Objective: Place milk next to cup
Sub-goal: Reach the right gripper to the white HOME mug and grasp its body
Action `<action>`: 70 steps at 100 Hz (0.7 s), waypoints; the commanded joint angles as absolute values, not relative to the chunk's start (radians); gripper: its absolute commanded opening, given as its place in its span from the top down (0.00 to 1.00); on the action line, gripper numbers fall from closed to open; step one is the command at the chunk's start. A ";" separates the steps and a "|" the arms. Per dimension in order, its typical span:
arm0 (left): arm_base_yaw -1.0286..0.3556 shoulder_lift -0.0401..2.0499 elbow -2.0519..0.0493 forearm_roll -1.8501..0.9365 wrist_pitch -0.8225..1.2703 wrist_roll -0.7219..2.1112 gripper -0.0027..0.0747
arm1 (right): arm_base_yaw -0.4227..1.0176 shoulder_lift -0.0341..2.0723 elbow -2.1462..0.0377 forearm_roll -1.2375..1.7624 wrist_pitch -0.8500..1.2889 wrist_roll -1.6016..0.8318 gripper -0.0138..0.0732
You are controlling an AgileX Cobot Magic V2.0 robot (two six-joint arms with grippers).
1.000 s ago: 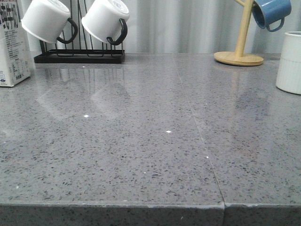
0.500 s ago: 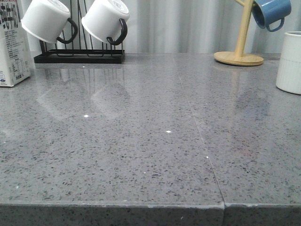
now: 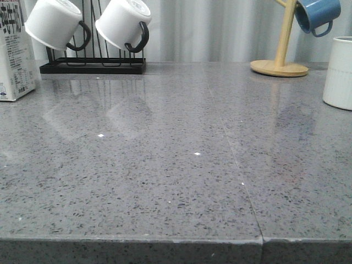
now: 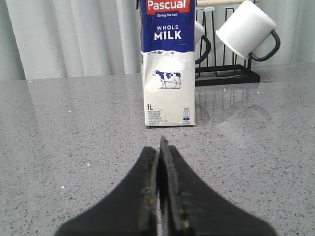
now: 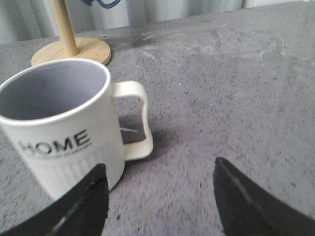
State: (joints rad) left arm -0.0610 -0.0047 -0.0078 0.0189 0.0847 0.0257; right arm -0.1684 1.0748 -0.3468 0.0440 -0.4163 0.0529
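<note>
Left gripper: fingers pressed together, nothing between them, held low over the grey speckled countertop and pointed at the milk, which stands upright a short way ahead, apart from the fingertips. Right gripper: fingers spread wide, holding nothing; the cup stands upright on the counter just beside one finger, handle turned toward the gap. Front view: milk at far left edge, cup at far right edge, well apart. Black rack with two white black-handled mugs stands next to the milk; wooden stand with blue mug stands near the cup.
</note>
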 commanded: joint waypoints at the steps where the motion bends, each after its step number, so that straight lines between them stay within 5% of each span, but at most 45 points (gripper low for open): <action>1: -0.060 -0.035 0.054 0.018 0.000 0.016 0.99 | -0.174 1.139 -0.383 0.031 -0.639 0.043 0.30; 20: -0.060 -0.035 0.054 0.018 0.000 0.016 0.99 | -0.174 1.305 -0.389 0.032 -0.822 0.043 0.30; 59: -0.060 -0.035 0.054 0.018 0.000 0.016 0.99 | -0.174 1.511 -0.557 0.031 -0.826 0.043 0.31; 70: -0.060 -0.035 0.054 0.018 0.000 0.016 0.99 | -0.174 1.550 -0.596 0.031 -0.820 0.043 0.43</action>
